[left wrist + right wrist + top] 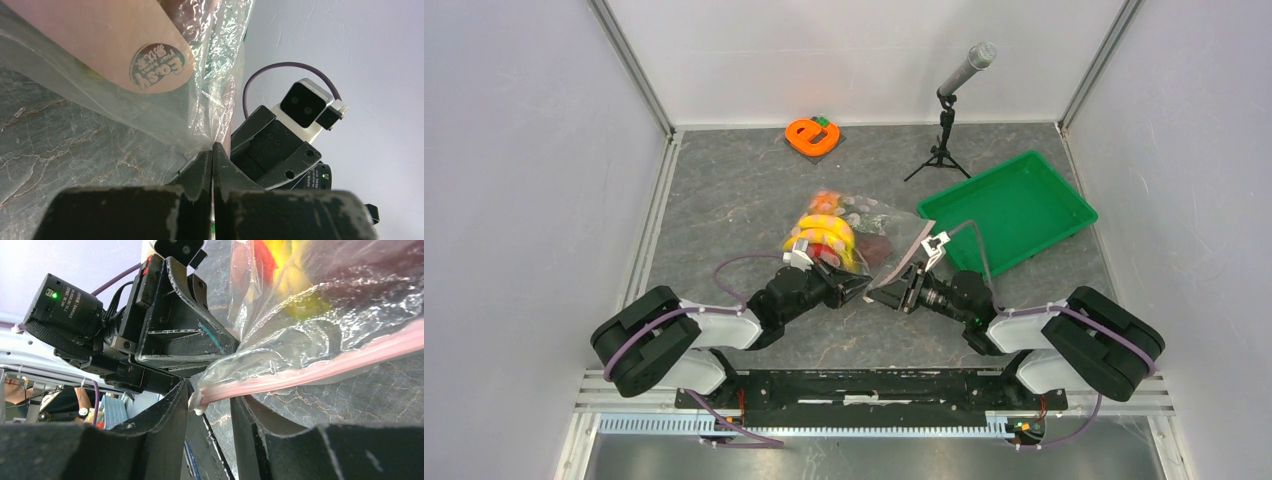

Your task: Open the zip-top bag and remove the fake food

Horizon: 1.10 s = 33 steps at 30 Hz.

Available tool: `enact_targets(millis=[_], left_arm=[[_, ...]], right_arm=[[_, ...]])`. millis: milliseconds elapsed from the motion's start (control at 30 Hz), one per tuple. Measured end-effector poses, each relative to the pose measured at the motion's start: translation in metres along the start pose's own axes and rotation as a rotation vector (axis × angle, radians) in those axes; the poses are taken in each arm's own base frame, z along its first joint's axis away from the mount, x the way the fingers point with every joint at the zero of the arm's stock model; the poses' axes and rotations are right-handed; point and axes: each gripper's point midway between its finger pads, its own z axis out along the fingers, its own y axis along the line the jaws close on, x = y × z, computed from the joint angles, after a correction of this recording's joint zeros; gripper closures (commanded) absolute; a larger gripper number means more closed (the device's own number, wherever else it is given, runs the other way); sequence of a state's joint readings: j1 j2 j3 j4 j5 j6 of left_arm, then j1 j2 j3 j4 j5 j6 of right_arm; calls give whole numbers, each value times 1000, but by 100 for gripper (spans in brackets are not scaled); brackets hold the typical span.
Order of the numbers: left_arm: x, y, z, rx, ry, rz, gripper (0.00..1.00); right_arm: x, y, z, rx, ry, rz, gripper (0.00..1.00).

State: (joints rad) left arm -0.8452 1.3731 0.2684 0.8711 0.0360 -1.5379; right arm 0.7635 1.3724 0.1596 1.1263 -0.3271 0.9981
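The zip-top bag (886,232) lies mid-table, its near corner lifted between both grippers. Fake food shows through it: a yellow banana bunch (829,236) and a dark maroon fruit (877,246). My left gripper (213,147) is shut on the bag's clear plastic (150,117) at that corner. My right gripper (212,395) faces it with its jaws apart. The end of the pink zip strip (310,372) lies between the right fingers, against one finger and clear of the other. Yellow (295,275) and red (262,260) food blurs show in the right wrist view.
A green tray (1064,215) sits at the right of the table. An orange "e"-shaped object (809,135) lies at the back, and a microphone on a small tripod (949,110) stands beside it. White walls close in on both sides.
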Motion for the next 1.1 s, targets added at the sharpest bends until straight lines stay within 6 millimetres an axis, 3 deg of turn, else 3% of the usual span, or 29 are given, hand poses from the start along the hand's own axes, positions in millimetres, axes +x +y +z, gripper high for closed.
enact_targets(millis=[233,533,900,1000,1067,1100], left_arm=[[1,3,0,-12,2,14,97],[0,1,-3,-14,1,32,98],[0,-8,-20,-15,0,127,97],[1,-4,-25,-47,9,179,87],[1,-3,-26,-69,16,213,61],[1,-1,-27,-79,18,228,39]], right_arm=[[7,-1,-1,2,39,8,60],[10,-2,-1,5,52,14,87],[-5,-5,-5,15,17,17,89],[-6,-7,-6,22,16,17,90],[-5,-8,-6,29,19,19,92],[-6,-9,-6,33,19,20,92]])
